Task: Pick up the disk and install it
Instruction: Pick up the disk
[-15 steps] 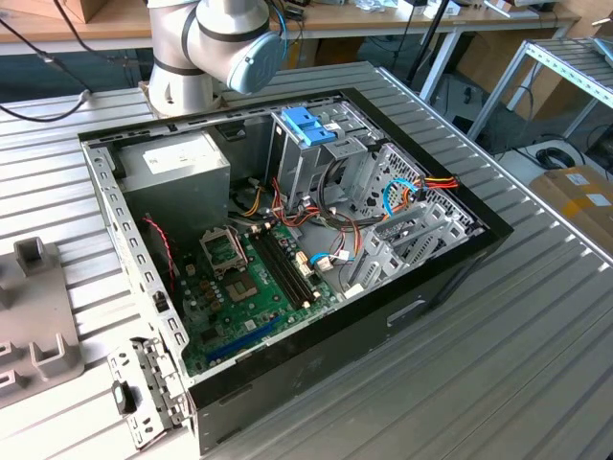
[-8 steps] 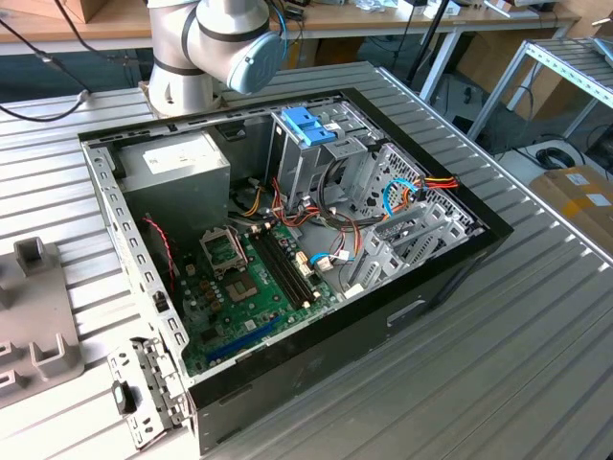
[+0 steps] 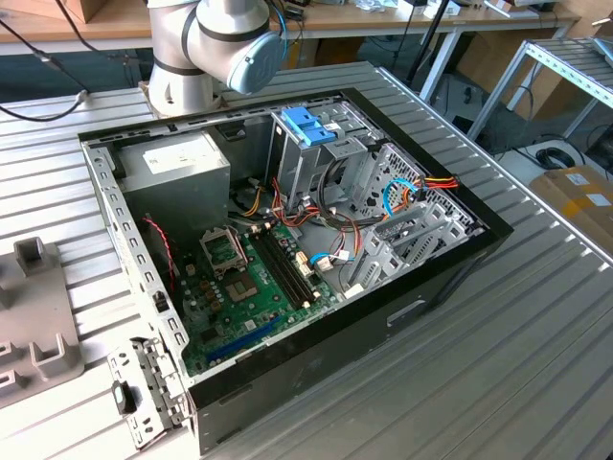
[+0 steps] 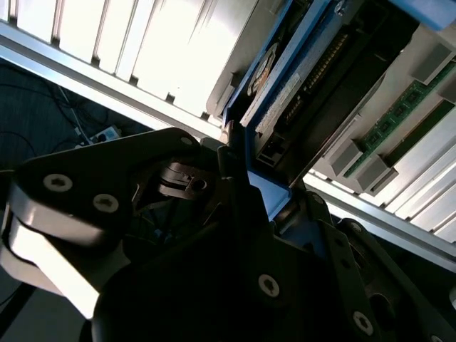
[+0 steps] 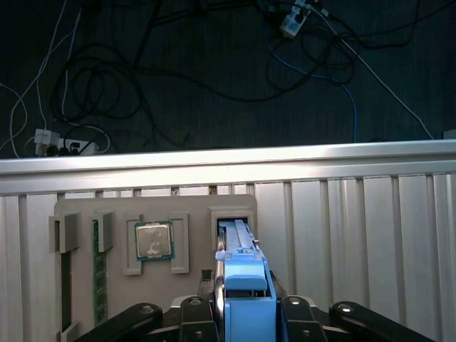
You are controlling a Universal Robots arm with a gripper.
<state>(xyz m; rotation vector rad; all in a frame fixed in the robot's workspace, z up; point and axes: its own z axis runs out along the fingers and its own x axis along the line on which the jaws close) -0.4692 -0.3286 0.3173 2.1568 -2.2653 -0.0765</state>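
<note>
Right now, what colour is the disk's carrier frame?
Blue: the disk's frame shows best in the first wrist view.

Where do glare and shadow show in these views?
Second wrist view: the table glares white, the gripper is in near-black shadow. First wrist view: the floor is dim, the disk clearly lit. Exterior view: the computer case is evenly lit.

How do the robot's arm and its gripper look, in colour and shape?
The arm has thick, round silver-grey joints, one closed by a light-blue cap. In the first wrist view the gripper is black, built of flat linked bars with rounded ends, each joined by a silvery pin.
</note>
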